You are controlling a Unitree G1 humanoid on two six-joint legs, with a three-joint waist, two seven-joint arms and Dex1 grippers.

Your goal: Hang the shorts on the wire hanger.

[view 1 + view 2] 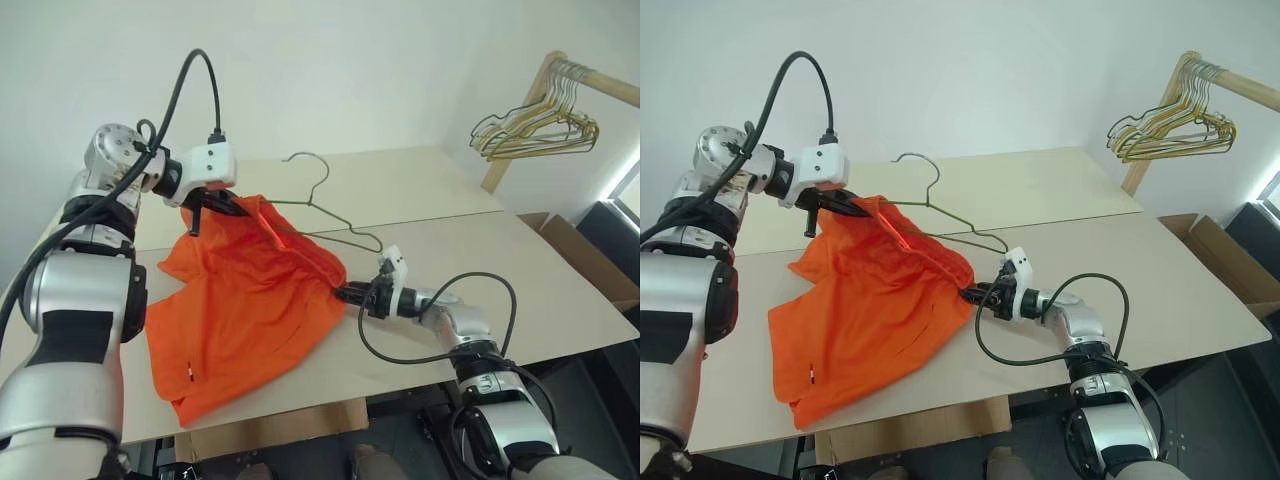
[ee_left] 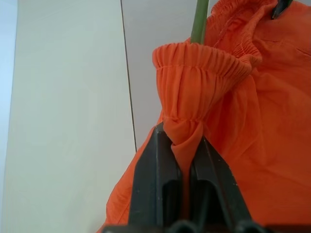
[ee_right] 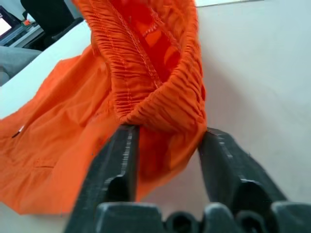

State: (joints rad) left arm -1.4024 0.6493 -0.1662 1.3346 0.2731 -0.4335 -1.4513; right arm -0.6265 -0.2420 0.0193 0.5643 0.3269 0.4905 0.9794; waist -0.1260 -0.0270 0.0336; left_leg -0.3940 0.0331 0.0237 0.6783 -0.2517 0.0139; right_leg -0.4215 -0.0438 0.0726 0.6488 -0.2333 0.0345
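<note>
The orange shorts (image 1: 240, 300) lie spread on the pale table (image 1: 450, 190), with their gathered waistband lifted off it at the far side. My left gripper (image 2: 182, 133) is shut on one end of that waistband and holds it raised. The thin dark wire hanger (image 2: 199, 19) lies behind the shorts, hook (image 1: 305, 158) pointing away, and one of its arms runs into the waistband opening. My right gripper (image 3: 167, 131) comes in low from the right. Its two fingers are closing on the bunched other end of the waistband (image 3: 160, 107).
A wooden rail (image 1: 590, 80) at the far right carries a bunch of golden and dark wire hangers (image 1: 535, 130). An open cardboard box (image 1: 580, 245) stands beyond the table's right edge. A seam crosses the table behind the shorts.
</note>
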